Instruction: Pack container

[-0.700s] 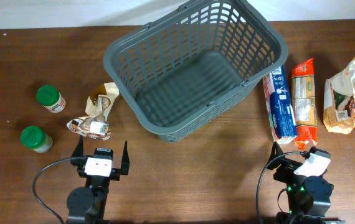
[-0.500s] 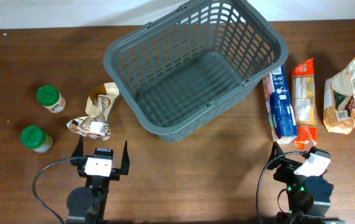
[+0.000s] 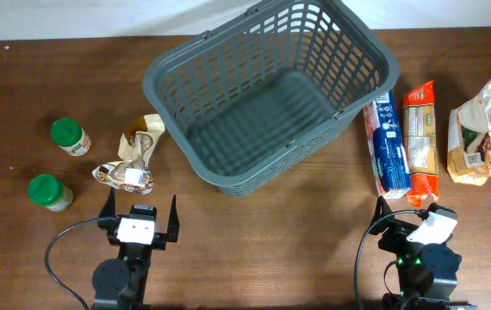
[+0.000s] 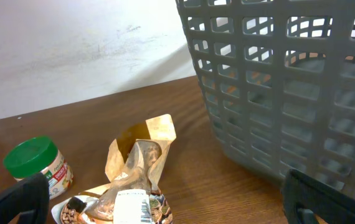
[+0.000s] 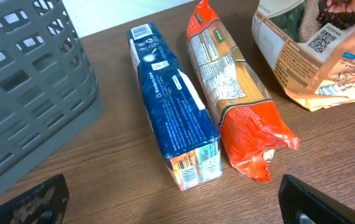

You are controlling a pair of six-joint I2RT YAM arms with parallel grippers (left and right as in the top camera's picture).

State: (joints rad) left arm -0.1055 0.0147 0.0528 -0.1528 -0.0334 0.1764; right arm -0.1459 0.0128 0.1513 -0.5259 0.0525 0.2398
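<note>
Overhead view: both arms sit at the near edge of the desk (image 3: 263, 241) with nothing gripped. The left tool (image 3: 140, 205) stands wide, and so does the right tool (image 3: 405, 211). The container (image 3: 220, 69) lies ahead of both and between them, tilted across the desk, and looks empty, so I judge packing has not yet begun.

The first pick seems to be the step in hand. Just ahead of the left tool lies a crumpled packet (image 3: 125, 176), with its brown open top beyond. Soft foil like this will probably slip, so pinching it across the bunched middle would be wise. Two green-lidded jars (image 3: 69, 135) stand off to that tool's left. Ahead of the right tool lie a blue pack (image 3: 388, 146) and an orange pack (image 3: 422, 138) side by side and touching — a jaw pushed between them may drag both. A tan bag (image 3: 482, 129) lies further to its right. Whatever is lifted must clear the thick rim.

The desk is dark brown wood grain, matte. Behind it — a plain white wall.
</note>
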